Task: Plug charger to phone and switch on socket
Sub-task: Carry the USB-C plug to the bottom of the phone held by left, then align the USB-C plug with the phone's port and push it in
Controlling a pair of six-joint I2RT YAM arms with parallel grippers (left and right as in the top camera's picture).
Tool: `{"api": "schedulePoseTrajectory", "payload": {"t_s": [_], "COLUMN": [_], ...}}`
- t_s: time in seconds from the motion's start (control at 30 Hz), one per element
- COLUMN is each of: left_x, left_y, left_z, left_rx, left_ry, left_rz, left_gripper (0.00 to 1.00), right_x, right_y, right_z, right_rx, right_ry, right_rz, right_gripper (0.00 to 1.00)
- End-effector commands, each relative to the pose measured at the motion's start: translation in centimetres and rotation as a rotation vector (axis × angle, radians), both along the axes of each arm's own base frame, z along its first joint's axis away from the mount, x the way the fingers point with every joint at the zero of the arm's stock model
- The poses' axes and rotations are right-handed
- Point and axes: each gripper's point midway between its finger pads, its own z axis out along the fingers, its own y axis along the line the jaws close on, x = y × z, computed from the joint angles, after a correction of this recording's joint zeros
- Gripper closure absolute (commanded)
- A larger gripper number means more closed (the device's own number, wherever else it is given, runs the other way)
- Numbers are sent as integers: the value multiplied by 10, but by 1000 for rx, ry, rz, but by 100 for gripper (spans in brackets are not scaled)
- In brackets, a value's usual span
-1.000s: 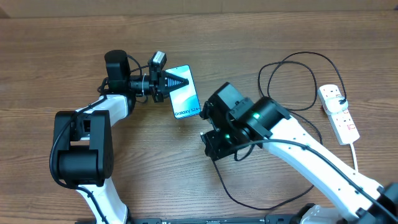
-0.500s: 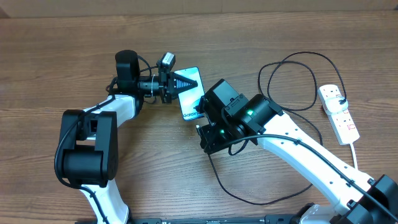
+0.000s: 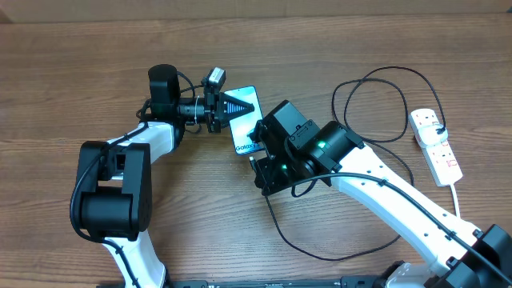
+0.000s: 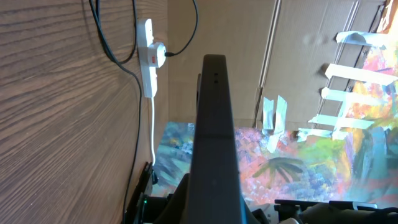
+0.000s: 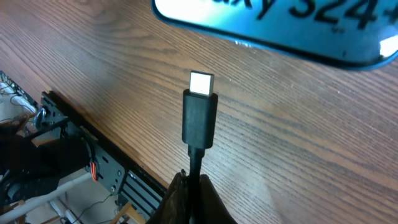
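Observation:
The phone (image 3: 242, 126) with its light blue "Galaxy S24" screen is held up above the table's middle, gripped at its far end by my left gripper (image 3: 240, 105), which is shut on it. In the left wrist view its dark edge (image 4: 214, 130) runs up the middle. My right gripper (image 3: 258, 158) is shut on the charger cable just behind its plug tip (image 5: 200, 106), which points at the phone's bottom edge (image 5: 280, 31) with a small gap between them. The black charger cable (image 3: 376, 80) loops to the white socket (image 3: 436, 144) at the right, where its plug sits.
The socket's thick white cord (image 3: 458, 196) runs toward the front right. The charger's slack (image 3: 320, 252) curls under my right arm. In the left wrist view the socket (image 4: 148, 59) lies far off, with cardboard walls behind.
My left gripper moved the phone to the right a second ago and has held still since. My right gripper with the plug tip has closed in a little on the phone's bottom edge.

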Motion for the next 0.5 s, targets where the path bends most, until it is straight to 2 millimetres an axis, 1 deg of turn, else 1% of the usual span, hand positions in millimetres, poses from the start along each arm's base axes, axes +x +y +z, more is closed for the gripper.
{"api": "schedulePoseTrajectory", "payload": {"t_s": [0.0,0.13,0.47], "left_x": [-4,-8,-10], "left_y": [-1,-1,-1], "left_z": [8,10,11], "left_rx": [-19,-29,-36], "left_ry": [-11,-12,-14], "left_rz": [-40,-62,-77], "left_gripper": [96,96,96], "right_x": [2,2,1], "right_y": [2,2,1], "right_z": [4,4,3], "right_rx": [10,10,2], "right_ry": [-15,-15,-5], "right_rz": [-2,-2,-7], "right_gripper": [96,96,96]}}
